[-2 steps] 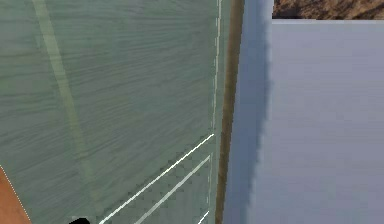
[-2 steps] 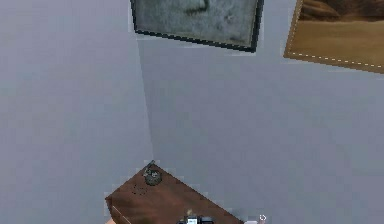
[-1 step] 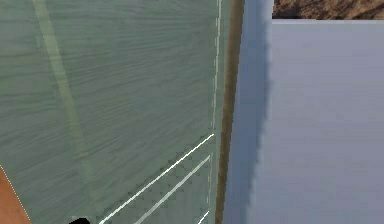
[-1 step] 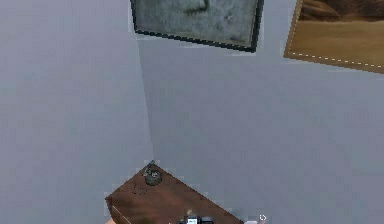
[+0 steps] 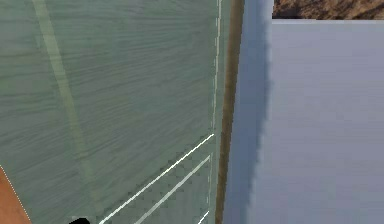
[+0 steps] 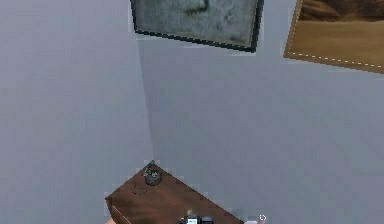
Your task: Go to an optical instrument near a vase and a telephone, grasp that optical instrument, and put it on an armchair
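A brown wooden tabletop (image 6: 150, 200) stands in a wall corner at the bottom of the arm side view. On its far end sits a small dark rounded thing (image 6: 152, 175), too small to name. At the bottom edge, just right of the middle, a dark shape with small white patches pokes in; it looks like the gripper (image 6: 192, 219) at the arm's far end, low over the tabletop's near part. I cannot make out its fingers, so I cannot tell whether it holds anything. A tiny white speck (image 6: 262, 217) lies to its right.
A grey-green panelled door (image 5: 110, 100) with a brown edge (image 5: 231, 110) stands close in the forward view, with a pale wall (image 5: 320, 130) to its right. Above the table hang a dark-framed picture (image 6: 198, 20) and a brown picture (image 6: 335, 30).
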You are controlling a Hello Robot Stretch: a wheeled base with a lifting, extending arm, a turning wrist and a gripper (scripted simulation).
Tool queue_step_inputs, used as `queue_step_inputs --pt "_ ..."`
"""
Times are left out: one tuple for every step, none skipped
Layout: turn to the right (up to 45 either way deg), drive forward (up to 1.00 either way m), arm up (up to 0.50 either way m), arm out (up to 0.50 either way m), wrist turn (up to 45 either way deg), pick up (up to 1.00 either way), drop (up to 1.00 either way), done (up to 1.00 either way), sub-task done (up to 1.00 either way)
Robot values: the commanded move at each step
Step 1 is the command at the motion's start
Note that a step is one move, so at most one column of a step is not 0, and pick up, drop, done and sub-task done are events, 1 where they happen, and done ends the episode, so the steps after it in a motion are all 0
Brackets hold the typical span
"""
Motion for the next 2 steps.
queue_step_inputs --pt "0.0 0.00 0.00 0.00 45.0 0.00 0.00 0.00 0.00" --pt "0.0 0.00 0.00 0.00 45.0 0.00 0.00 0.00 0.00"
